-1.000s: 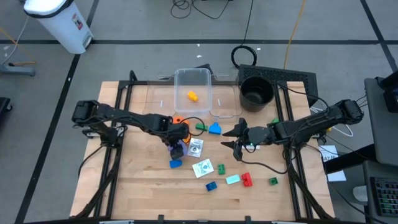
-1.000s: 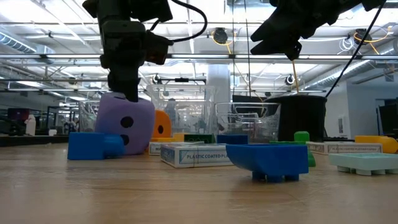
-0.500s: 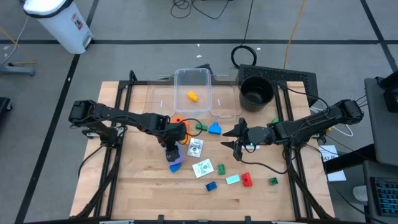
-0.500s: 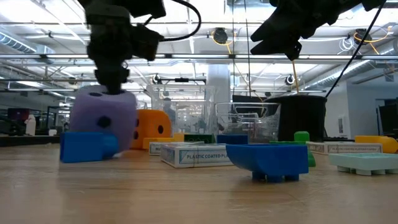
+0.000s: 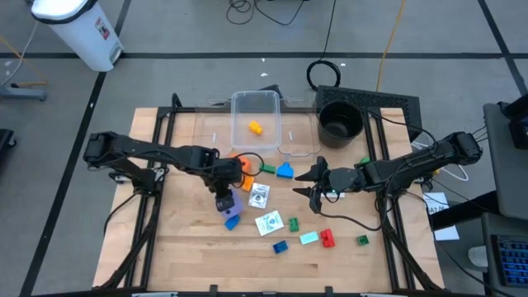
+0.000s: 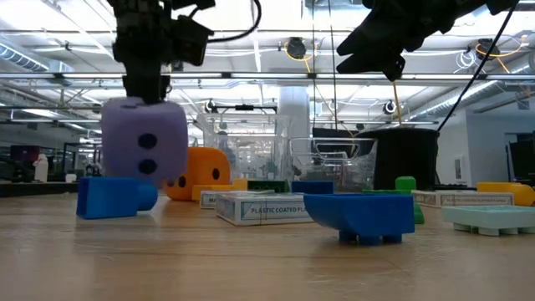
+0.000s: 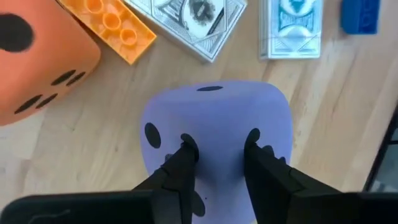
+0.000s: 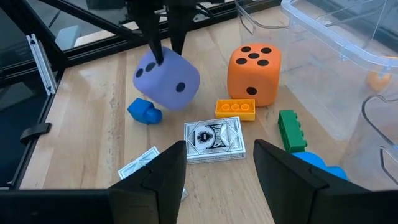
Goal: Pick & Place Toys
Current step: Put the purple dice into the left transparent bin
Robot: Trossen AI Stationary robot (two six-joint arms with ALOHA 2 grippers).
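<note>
Left wrist view shows your left gripper [image 7: 217, 146] pinching purple die [image 7: 214, 127] by soft top, fingers dug in. Low view: die hangs clear of table [image 6: 267, 267], above blue block [image 6: 113, 197]. Risk: shallow pinch on squashy foam, die may twist or slip if you swing fast. Orange die [image 6: 201, 174] just beside; lift higher before crossing. Clear tub [image 5: 257, 120] farther back, rim to clear. Right gripper [image 5: 312, 182] spread, empty, waiting above table right of cards [image 5: 260, 195]; room between arms adequate.
</note>
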